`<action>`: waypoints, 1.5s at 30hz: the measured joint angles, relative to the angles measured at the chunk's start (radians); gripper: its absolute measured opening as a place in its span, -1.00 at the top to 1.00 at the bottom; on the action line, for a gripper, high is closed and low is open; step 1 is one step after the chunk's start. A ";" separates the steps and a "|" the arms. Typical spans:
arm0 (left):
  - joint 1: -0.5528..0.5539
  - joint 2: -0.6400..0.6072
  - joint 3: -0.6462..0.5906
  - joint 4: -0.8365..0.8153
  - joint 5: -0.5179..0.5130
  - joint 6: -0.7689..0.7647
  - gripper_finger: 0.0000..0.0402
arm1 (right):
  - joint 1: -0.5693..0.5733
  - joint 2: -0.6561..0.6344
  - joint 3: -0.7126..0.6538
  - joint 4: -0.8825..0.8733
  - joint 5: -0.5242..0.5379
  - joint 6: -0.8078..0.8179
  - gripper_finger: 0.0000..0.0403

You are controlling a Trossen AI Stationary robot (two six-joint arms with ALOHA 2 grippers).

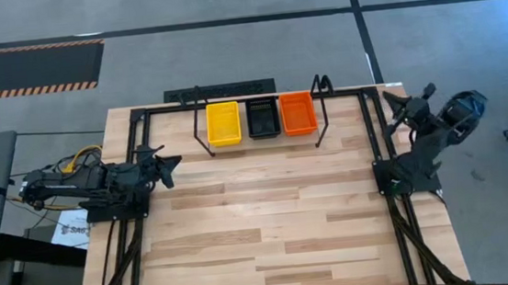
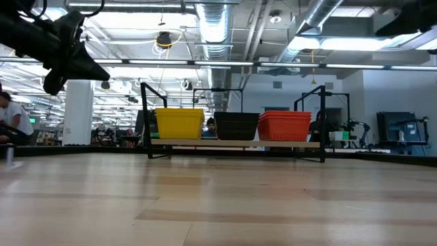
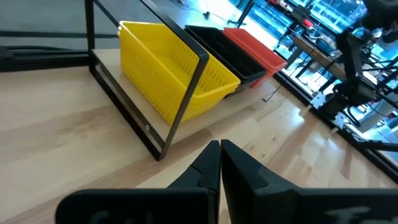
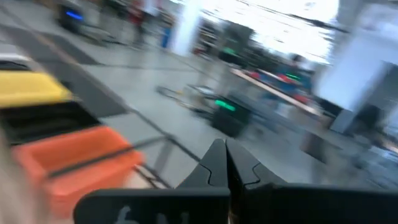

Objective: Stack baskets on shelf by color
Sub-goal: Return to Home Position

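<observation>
Left hand (image 1: 169,165) hangs clenched on nothing above the worktop's (image 1: 271,233) left side. Its wrist view shows the two fingers (image 3: 206,167) pressed together and aimed toward the shelf. Right hand (image 1: 396,104) is raised by the worktop's right rear corner, also clenched on nothing. Its fingertips meet in its own wrist view, which is blurred. The shelf (image 2: 235,143) stands at the worktop's rear edge, and the baskets on it form three piles side by side. The yellow pile (image 1: 223,124) is on the left, the black pile (image 1: 263,118) in the middle and the orange pile (image 1: 298,113) on the right. From above, each pile looks like a single basket. The low view shows the piles' sides instead, with the black pile's top a little lower than the other two. Even so, the number of baskets in each pile cannot be told. The low view shows the room behind, where a person (image 2: 12,116) is at the left edge.
</observation>
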 joint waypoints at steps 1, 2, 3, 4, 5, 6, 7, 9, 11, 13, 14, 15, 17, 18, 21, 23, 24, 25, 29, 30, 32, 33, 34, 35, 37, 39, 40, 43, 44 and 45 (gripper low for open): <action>0.000 0.000 0.000 0.000 -0.006 0.000 1.00 | -0.048 0.005 0.000 0.002 0.000 -0.006 1.00; 0.000 0.000 0.000 -0.001 -0.012 0.000 1.00 | -0.097 0.009 0.000 0.005 0.000 -0.008 1.00; 0.000 0.000 0.000 -0.001 -0.018 0.000 1.00 | -0.144 0.010 0.000 0.009 0.000 -0.009 1.00; 0.000 0.000 0.000 -0.001 -0.021 0.000 1.00 | -0.188 0.010 0.000 0.014 0.000 -0.009 1.00; 0.000 0.000 0.000 -0.001 -0.021 0.000 1.00 | -0.229 0.010 0.000 0.026 0.000 -0.009 1.00; 0.000 0.000 0.000 -0.001 -0.021 0.000 1.00 | -0.267 0.010 0.000 0.043 0.000 -0.009 1.00; 0.000 0.000 0.000 -0.001 -0.021 0.000 1.00 | -0.300 0.010 0.000 0.064 0.000 -0.009 1.00; 0.000 0.000 0.000 -0.002 -0.021 0.000 1.00 | -0.359 0.005 0.000 0.101 0.000 -0.009 1.00; 0.000 0.000 0.000 -0.002 -0.021 -0.001 1.00 | -0.403 0.001 0.002 0.127 0.001 -0.009 0.97; 0.000 0.000 0.000 -0.002 -0.021 -0.001 1.00 | -0.421 0.002 0.002 0.151 0.001 -0.009 0.94; 0.000 0.000 0.000 -0.002 -0.020 -0.002 1.00 | -0.426 0.002 0.003 0.159 0.001 -0.009 0.92; 0.000 0.000 0.000 -0.002 -0.016 -0.002 1.00 | -0.430 0.002 0.003 0.160 0.001 -0.009 0.91; 0.000 0.000 0.000 -0.005 -0.014 -0.003 1.00 | -0.431 0.002 0.003 0.160 0.001 -0.009 0.89; 0.000 0.000 0.000 -0.005 -0.014 -0.003 1.00 | -0.431 0.002 0.003 0.160 0.001 -0.009 0.89; 0.000 0.000 0.000 -0.005 -0.014 -0.003 1.00 | -0.430 0.002 0.003 0.157 0.001 -0.010 0.97; 0.000 0.000 0.000 -0.004 -0.012 -0.003 1.00 | -0.423 0.002 0.007 0.139 -0.006 -0.013 0.98; 0.000 0.000 0.000 -0.004 -0.010 -0.003 1.00 | -0.413 0.003 0.019 0.117 -0.034 -0.015 0.98; 0.000 0.000 0.000 -0.004 -0.006 -0.004 1.00 | -0.400 0.003 0.035 0.099 -0.080 -0.032 0.99; 0.000 0.000 0.000 -0.004 0.005 -0.004 1.00 | -0.313 0.003 0.114 0.097 -0.294 -0.170 0.99; 0.000 0.000 0.000 -0.004 0.005 -0.005 1.00 | -0.289 0.002 0.139 0.104 -0.338 -0.206 0.99; 0.000 0.000 0.000 -0.004 0.005 -0.006 1.00 | -0.233 0.002 0.187 0.134 -0.417 -0.282 0.99; 0.000 0.000 0.000 -0.004 0.005 -0.006 1.00 | -0.203 0.002 0.212 0.154 -0.455 -0.321 0.99; 0.000 0.000 0.000 -0.004 0.005 -0.006 1.00 | -0.175 0.002 0.237 0.174 -0.491 -0.355 0.99; 0.000 0.000 0.000 -0.004 0.005 -0.007 1.00 | -0.145 0.002 0.261 0.192 -0.525 -0.378 0.99; 0.000 0.000 0.000 -0.003 0.004 -0.007 1.00 | -0.090 0.001 0.293 0.219 -0.558 -0.391 0.99; 0.000 0.000 0.000 -0.003 0.005 -0.007 1.00 | -0.039 0.001 0.303 0.233 -0.560 -0.384 0.99; 0.000 0.000 0.000 -0.003 0.004 -0.007 1.00 | -0.015 0.001 0.302 0.226 -0.559 -0.366 0.99; 0.000 0.000 0.000 -0.003 0.004 -0.007 1.00 | 0.051 0.001 0.271 0.202 -0.523 -0.287 1.00; 0.000 0.000 0.000 -0.003 0.004 -0.007 1.00 | 0.070 0.001 0.247 0.197 -0.488 -0.270 1.00; 0.000 0.000 0.000 -0.003 0.004 -0.007 1.00 | 0.086 0.001 0.218 0.198 -0.441 -0.261 1.00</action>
